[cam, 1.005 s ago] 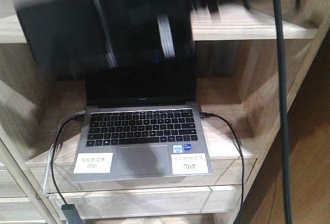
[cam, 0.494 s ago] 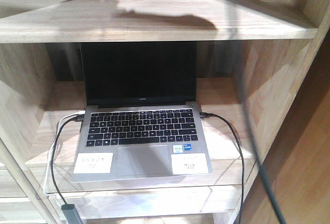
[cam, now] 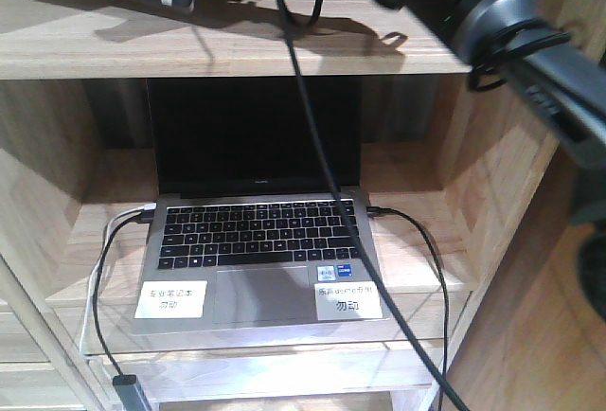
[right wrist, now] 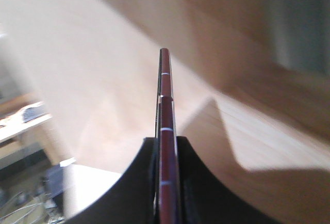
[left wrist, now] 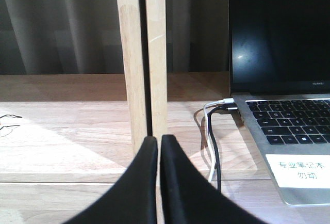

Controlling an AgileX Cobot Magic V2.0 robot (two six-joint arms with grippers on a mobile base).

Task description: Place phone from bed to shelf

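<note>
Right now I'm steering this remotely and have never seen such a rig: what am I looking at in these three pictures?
It is a two-armed robot on a mobile base. The front view faces a wooden shelf with an open laptop on a lower board; the dark parts across the top are the robot's arms and cables. The left wrist view looks along the left end effector, its two black fingers closed on nothing, beside that laptop. The right wrist view looks along the right end effector, which grips the phone edge-on, over blurred wooden boards.

Phone [right wrist: 165, 131] edge-on, pinkish rim, over pale wood shelf [right wrist: 268, 131].
</note>
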